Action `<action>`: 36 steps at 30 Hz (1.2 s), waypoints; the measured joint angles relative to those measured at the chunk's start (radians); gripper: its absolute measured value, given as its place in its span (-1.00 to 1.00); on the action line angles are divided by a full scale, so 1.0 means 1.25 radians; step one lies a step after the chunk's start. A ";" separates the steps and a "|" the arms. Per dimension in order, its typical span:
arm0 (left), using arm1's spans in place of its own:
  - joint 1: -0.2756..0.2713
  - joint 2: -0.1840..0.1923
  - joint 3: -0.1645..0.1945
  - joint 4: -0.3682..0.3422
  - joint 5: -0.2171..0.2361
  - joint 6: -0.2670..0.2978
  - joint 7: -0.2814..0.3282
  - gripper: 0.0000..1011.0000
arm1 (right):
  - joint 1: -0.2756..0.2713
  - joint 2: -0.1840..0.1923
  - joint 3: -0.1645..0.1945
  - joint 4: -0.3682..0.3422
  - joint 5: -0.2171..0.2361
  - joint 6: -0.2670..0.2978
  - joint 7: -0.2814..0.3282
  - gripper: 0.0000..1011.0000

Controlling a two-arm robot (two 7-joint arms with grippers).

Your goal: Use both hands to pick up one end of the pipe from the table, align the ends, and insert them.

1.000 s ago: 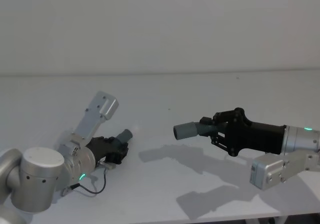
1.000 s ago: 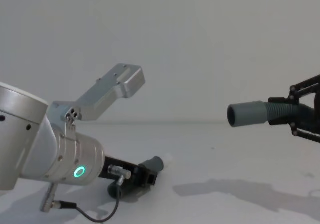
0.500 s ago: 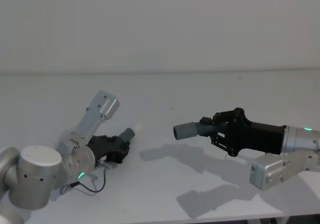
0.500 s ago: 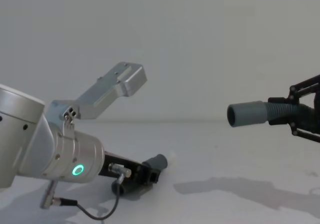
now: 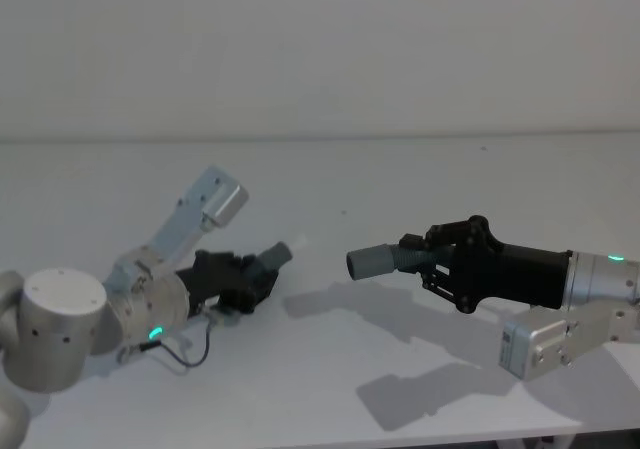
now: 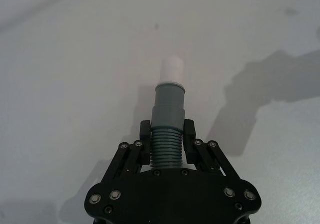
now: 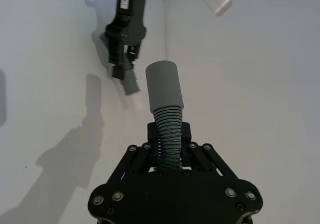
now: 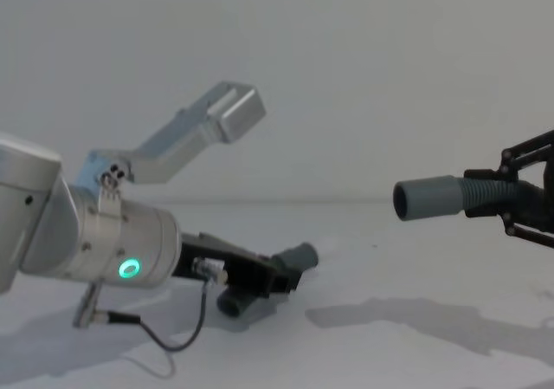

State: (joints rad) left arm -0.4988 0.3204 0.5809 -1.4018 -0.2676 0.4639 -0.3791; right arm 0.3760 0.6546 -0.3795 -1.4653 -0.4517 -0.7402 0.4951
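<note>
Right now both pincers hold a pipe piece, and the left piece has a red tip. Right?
Nearly. The left pincer grips the left piece, the right pincer the right piece, but the left tip is white, not red; the left wrist view shows it.

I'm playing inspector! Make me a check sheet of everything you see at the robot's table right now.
Surface: white table, with shadows of the arms on it.
Job's things: left piece with a white tip; right piece, its collar facing the left one; they are apart, not joined.
Clutter: nothing seen.
Grippers: left gripper shut on the left piece, low near the table; right gripper shut on the right piece, raised above the table.
Cables: one black cable looping by the left wrist.
Surroundings: plain pale wall behind.
</note>
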 joint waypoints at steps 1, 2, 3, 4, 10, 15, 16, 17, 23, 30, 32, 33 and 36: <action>-0.006 0.003 0.001 0.003 0.000 -0.008 -0.009 -0.33 | 0.000 0.000 0.000 0.000 0.000 0.000 0.000 -0.58; -0.011 0.005 0.002 0.005 0.000 -0.019 -0.020 -0.32 | 0.000 0.000 0.000 0.000 0.000 0.000 0.000 -0.58; -0.017 0.008 0.003 0.007 0.001 -0.027 -0.028 -0.33 | 0.000 0.000 0.000 0.000 0.000 0.000 0.000 -0.58; -0.025 0.012 0.005 0.011 0.001 -0.043 -0.045 -0.33 | 0.000 0.000 0.000 0.000 0.000 0.000 0.000 -0.58; -0.071 0.034 0.014 0.029 0.002 -0.108 -0.119 -0.32 | 0.000 0.000 0.000 0.000 0.000 0.000 0.000 -0.58; -0.113 0.058 0.024 0.042 0.002 -0.157 -0.193 -0.33 | 0.000 0.000 0.000 0.000 0.000 0.000 0.000 -0.58; -0.119 0.061 0.025 0.043 0.002 -0.163 -0.203 -0.33 | 0.000 0.000 0.000 0.000 0.000 0.000 0.000 -0.58; -0.126 0.067 0.027 0.045 0.002 -0.169 -0.213 -0.33 | 0.000 0.000 0.000 0.000 0.000 0.000 0.000 -0.58; -0.166 0.101 0.040 0.052 -0.003 -0.201 -0.301 -0.33 | 0.000 0.000 0.000 0.000 0.000 0.000 0.000 -0.58; -0.189 0.143 0.051 0.043 -0.019 -0.209 -0.383 -0.32 | 0.000 0.000 0.000 0.000 0.000 0.000 0.000 -0.58; -0.191 0.152 0.053 0.039 -0.023 -0.209 -0.397 -0.33 | 0.000 0.000 0.000 0.000 0.000 0.000 0.000 -0.58; -0.191 0.160 0.054 0.034 -0.027 -0.209 -0.408 -0.33 | 0.000 0.000 0.000 0.000 0.000 0.000 0.000 -0.58; -0.191 0.174 0.056 0.024 -0.035 -0.208 -0.427 -0.33 | 0.000 0.000 0.000 0.000 0.000 0.000 0.000 -0.58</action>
State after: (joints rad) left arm -0.7377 0.5385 0.6508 -1.3719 -0.3116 0.2043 -0.9123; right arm 0.3760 0.6546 -0.3795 -1.4652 -0.4517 -0.7403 0.4951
